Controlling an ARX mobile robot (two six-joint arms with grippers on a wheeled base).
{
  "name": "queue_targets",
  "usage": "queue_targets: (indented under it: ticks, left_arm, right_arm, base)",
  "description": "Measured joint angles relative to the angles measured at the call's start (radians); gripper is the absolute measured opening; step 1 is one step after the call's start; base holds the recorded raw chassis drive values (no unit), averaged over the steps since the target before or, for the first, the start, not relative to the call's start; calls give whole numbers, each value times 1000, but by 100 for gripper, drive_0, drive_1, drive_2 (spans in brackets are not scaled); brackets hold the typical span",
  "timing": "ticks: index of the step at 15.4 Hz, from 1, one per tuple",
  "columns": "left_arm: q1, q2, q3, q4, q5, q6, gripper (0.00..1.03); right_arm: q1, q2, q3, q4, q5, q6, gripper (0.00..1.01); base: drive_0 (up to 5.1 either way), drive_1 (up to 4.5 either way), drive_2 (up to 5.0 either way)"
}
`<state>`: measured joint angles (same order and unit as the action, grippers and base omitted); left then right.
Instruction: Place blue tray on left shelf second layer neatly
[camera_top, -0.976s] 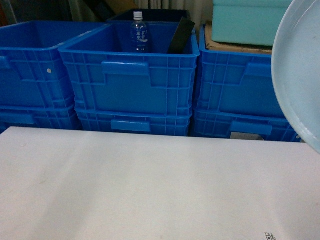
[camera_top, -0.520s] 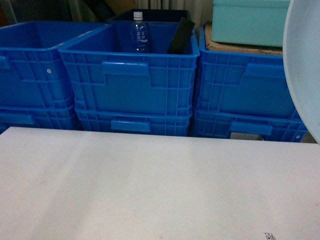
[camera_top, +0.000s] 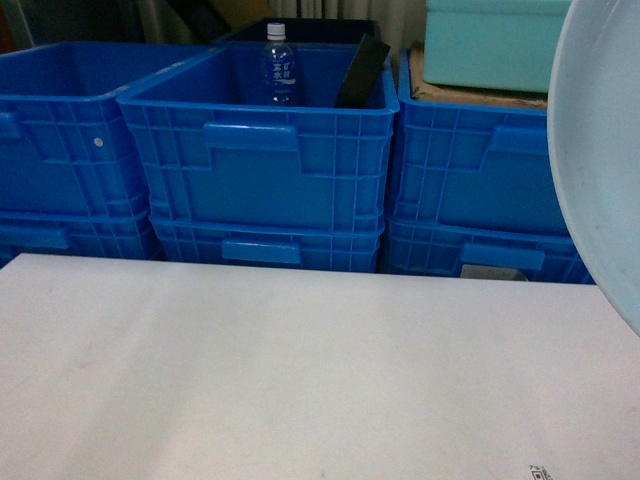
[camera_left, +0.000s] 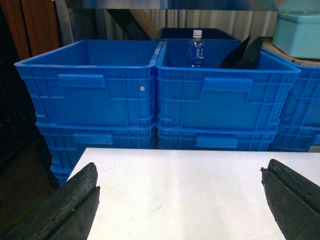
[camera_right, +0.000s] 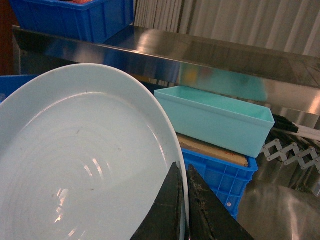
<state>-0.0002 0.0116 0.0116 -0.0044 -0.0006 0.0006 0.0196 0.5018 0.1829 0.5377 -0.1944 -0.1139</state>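
Two fingers (camera_right: 175, 200) pinch the blue tray (camera_right: 75, 165) rim

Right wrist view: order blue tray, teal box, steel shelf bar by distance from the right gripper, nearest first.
1. Blue tray: pinched at its rim in the right gripper.
2. Teal box: just beyond, up and right, on a blue crate.
3. Steel shelf bar: farthest, across the top.

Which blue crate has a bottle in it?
The middle top crate, between the two other stacks. A capped water bottle stands upright inside beside a leaning black panel. The left crate looks empty, and a teal box covers the right one.
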Motion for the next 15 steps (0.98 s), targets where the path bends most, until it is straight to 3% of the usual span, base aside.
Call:
queue_targets:
  ticks: [5,15]
  left_arm:
    - [0,0,0,0,0,0,98]
    - [-1,0,0,0,0,0,98]
  right_arm:
    - [0,0,0,-2,0,-1,2]
    - [0,0,0,-2,2,-3,2]
  base:
    - [0,0,0]
    - [-154,-154,-154]
